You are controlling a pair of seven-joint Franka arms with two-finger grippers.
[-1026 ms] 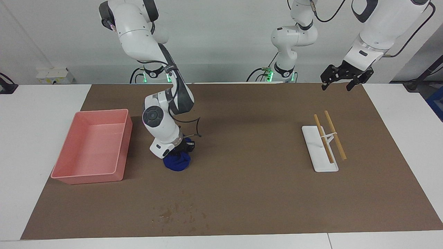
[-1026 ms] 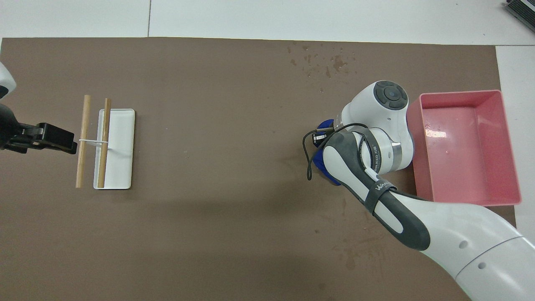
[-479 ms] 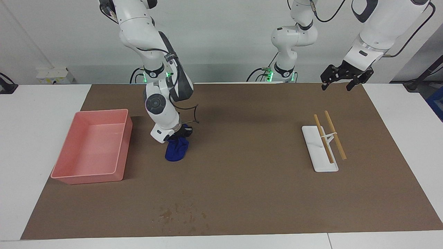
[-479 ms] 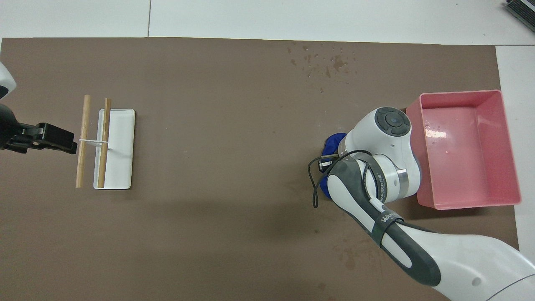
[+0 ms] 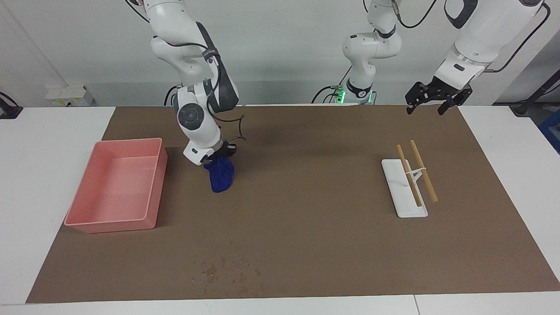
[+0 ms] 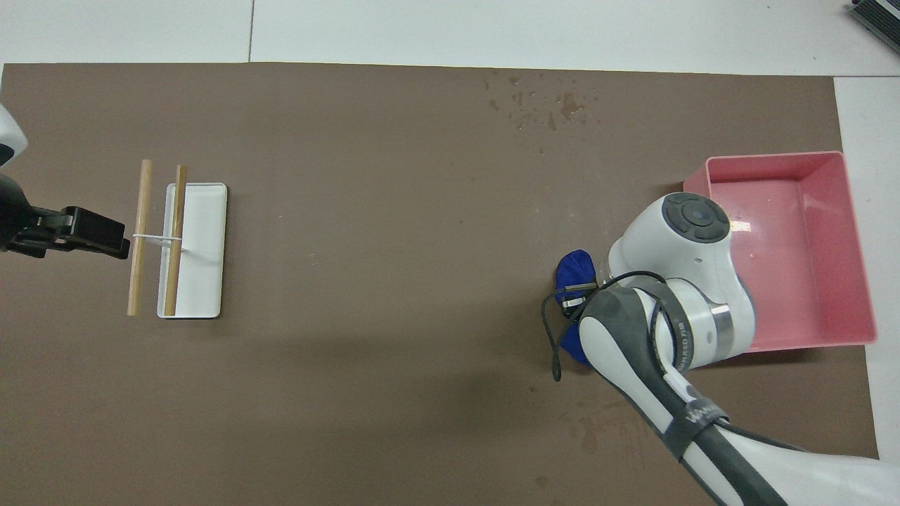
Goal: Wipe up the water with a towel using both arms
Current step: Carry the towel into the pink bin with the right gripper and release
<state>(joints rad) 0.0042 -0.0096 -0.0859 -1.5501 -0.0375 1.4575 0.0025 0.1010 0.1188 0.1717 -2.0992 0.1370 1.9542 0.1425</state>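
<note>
Facing view: the right claw hangs above the brown mat, clamped on the top of the towel. The deep-blue cloth dangles straight down from the claw, at its six o'clock, reaching the mat, just beside the pink tray on the tray's three o'clock side. The water lies as a scatter of specks at the towel's six o'clock, well apart from it, close to the mat's edge. The left claw waits in the air over the mat's corner at the left arm's end, its fingers spread apart and holding nothing, at twelve o'clock from the white tray with two wooden sticks.

Overhead view: the right arm hides most of the towel; a blue lump shows at the wrist's nine o'clock. The pink tray sits at three o'clock from it, the water at twelve o'clock. The left claw sits at nine o'clock from the sticks on the tabletop.
</note>
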